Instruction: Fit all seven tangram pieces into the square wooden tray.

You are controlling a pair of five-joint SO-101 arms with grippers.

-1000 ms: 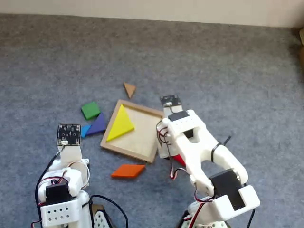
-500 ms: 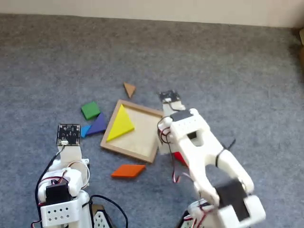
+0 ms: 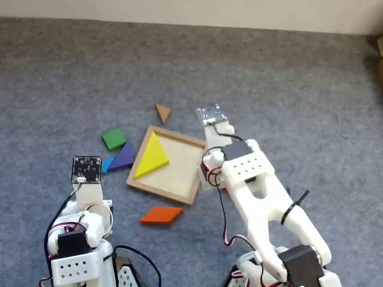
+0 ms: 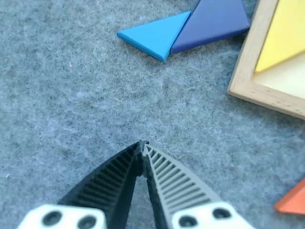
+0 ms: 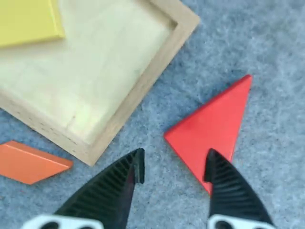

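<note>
Right wrist view has the right gripper (image 5: 174, 161) spread wide and empty, straddling a corner of the red triangle (image 5: 212, 129), which lies on the carpet (image 5: 267, 57) just beside the wooden tray (image 5: 155, 71), seemingly lined up for a grab, while the left gripper (image 4: 144, 148) is pinched closed on nothing.

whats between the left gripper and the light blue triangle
Bare carpet, as the left wrist view shows: the shut left gripper sits apart from the light blue triangle.
</note>
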